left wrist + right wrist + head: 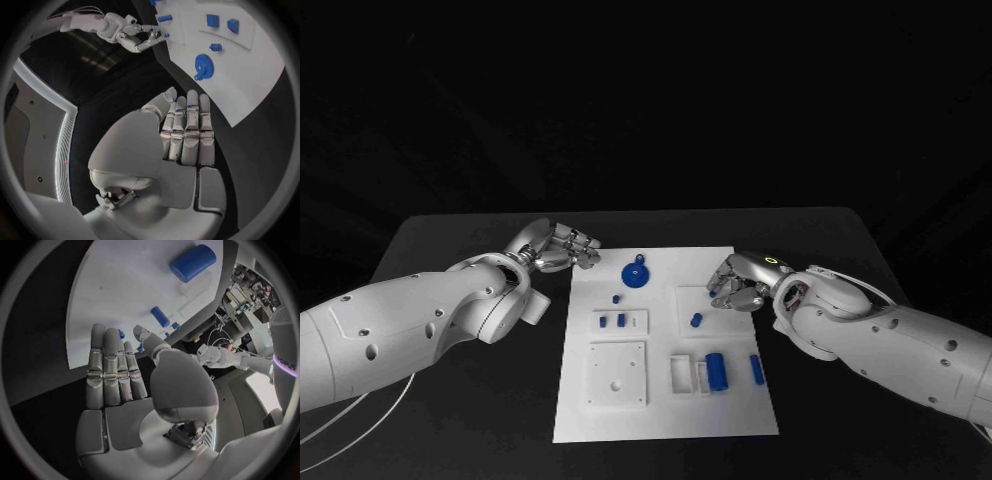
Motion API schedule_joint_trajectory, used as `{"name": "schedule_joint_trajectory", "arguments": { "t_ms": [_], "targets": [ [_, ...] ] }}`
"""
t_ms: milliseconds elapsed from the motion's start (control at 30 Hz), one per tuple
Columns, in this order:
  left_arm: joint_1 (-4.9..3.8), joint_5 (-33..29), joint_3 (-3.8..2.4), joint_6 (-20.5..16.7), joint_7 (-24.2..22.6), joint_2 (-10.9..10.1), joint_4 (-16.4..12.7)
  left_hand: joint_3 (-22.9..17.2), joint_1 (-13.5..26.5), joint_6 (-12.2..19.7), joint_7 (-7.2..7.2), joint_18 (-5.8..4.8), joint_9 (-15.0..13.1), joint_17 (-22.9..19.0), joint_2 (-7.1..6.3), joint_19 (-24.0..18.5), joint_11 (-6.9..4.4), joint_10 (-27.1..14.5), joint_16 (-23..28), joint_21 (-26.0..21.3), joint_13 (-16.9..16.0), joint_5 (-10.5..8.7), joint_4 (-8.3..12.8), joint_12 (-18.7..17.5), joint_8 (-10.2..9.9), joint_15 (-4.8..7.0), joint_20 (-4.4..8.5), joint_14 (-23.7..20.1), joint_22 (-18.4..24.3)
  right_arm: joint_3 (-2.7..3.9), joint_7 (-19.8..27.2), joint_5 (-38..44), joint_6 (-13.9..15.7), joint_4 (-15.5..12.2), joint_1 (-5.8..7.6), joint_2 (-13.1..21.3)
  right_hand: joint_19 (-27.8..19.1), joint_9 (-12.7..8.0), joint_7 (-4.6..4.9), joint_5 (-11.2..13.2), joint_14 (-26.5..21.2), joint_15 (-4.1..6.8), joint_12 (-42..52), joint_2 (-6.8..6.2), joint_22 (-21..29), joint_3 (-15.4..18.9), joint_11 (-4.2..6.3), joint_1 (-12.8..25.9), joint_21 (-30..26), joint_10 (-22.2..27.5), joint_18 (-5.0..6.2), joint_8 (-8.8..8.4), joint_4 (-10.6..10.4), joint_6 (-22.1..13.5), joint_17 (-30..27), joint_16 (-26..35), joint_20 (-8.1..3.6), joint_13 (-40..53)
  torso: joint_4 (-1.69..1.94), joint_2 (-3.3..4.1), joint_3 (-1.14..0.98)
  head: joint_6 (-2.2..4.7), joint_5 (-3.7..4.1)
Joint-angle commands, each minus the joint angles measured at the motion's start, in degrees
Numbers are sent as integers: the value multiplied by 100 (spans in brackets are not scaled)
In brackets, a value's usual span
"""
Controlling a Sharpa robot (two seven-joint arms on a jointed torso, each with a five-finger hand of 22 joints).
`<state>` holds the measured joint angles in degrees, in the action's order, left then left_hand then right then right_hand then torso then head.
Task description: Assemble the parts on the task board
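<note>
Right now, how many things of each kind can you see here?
Blue gear: 1
Other blue parts: 8
White task board: 1
Silver hands, left hand and right hand: 2
Total: 12

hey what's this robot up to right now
It is assembling small blue parts on a white task board. Neither hand holds anything. The left hand hovers off the board's far left corner, near the blue gear. The right hand is over the board's right edge, close to a small blue peg.

Dim, dark bkgd; task board (668,400) brightly lit; wrist views fisheye-warped at edges.
</note>
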<state>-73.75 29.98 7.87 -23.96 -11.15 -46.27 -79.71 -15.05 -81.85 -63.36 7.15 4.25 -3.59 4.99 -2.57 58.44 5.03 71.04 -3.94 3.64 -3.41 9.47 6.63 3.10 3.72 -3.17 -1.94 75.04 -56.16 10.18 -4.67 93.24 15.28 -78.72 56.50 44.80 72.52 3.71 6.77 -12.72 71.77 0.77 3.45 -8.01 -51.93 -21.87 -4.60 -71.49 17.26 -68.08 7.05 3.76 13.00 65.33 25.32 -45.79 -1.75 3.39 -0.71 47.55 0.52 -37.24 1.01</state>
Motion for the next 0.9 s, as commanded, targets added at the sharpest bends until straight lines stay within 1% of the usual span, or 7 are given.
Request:
{"name": "schedule_joint_trajectory", "arguments": {
  "t_ms": [33, 100, 267, 333, 567, 700, 900],
  "targets": [
    [-8, -352, -5, -47, -314, -6, -35, 23, 56, -5, 14, -24, -4, 7, 0, 42, 3, -45, 20, 16, 2, 10, -2, 22, -7, -1, -9, 17, 19, -31, -399, 656, 329, -27, -42, -28, 52, 0, -24, 130, 8, -11, -13, -77, -10, -146, 1, -9, -10, -37, 36, -19, -39, 18, -8, -28, 7, -3, -10, 0, 6, -26, -14],
    [-8, -377, -5, -54, -320, -12, -41, 33, 63, 4, 17, -25, -3, 28, 6, 56, 6, -55, 16, 20, 1, 11, -1, 23, -10, 0, -9, 17, 91, -41, -475, 748, 438, -34, -52, -46, 56, -1, -17, 323, 14, -7, -11, -156, -36, -351, -2, -13, 18, -40, 43, -20, -68, 15, -15, -37, 3, -2, -5, 1, 3, -35, -15],
    [-8, -410, -5, -63, -320, -24, -50, 39, 69, 7, 18, -27, -3, 39, 7, 64, 9, -65, 17, 21, 1, 5, -4, 24, -9, -2, -10, 14, 132, -54, -566, 846, 624, -41, -67, -76, 65, 1, -23, 431, 42, -1, -13, -336, -88, -666, 3, -24, 75, -51, 56, -17, -243, 22, -22, -74, -2, -3, -4, 1, -3, -49, -13],
    [-8, -420, -5, -66, -319, -28, -51, 45, 69, 9, 15, -27, -4, 49, 5, 73, 6, -58, 16, 22, 1, 0, -4, 23, -8, 1, -7, 18, 165, -56, -577, 863, 671, -42, -70, -82, 71, 1, -23, 438, 49, 4, -14, -359, -100, -701, 5, -46, 90, -59, 59, -18, -293, 28, -23, -84, -6, -3, -5, 2, -3, -54, -13],
    [-8, -435, -5, -53, -304, -31, -50, 48, 71, 8, 15, -27, -3, 55, 13, 84, 4, -53, 15, 25, 1, -2, -9, 24, -9, 2, -6, 22, 184, -60, -602, 881, 687, -32, -74, -93, 45, 3, -40, 502, 46, 19, -13, -390, -182, -871, 29, -71, 153, -142, 54, -17, -361, 88, -3, -117, -25, -2, -10, -1, -4, -57, -12],
    [-8, -438, -5, -67, -290, -30, -49, 50, 70, 9, 16, -26, -3, 59, 15, 90, 3, -46, 14, 26, 1, 0, -10, 25, -9, 4, -4, 27, 191, -69, -615, 881, 612, -6, -75, -115, 41, 6, -56, 516, 48, 27, -14, -349, -197, -900, 46, -75, 163, -194, 53, -15, -390, 139, 2, -125, -29, -3, -7, -1, -5, -64, -9],
    [-8, -439, -5, -67, -276, -37, -47, 53, 63, 8, 15, -28, -4, 62, 14, 91, 1, -40, 14, 28, 1, 4, -5, 24, -8, 7, -2, 30, 194, -122, -619, 885, 516, 38, -82, -160, 43, 4, -80, 487, 66, 42, -13, -309, -241, -944, 68, -72, 197, -255, 47, -15, -432, 229, 24, -157, -44, -3, -7, 2, -6, -71, -6]
  ]
}}
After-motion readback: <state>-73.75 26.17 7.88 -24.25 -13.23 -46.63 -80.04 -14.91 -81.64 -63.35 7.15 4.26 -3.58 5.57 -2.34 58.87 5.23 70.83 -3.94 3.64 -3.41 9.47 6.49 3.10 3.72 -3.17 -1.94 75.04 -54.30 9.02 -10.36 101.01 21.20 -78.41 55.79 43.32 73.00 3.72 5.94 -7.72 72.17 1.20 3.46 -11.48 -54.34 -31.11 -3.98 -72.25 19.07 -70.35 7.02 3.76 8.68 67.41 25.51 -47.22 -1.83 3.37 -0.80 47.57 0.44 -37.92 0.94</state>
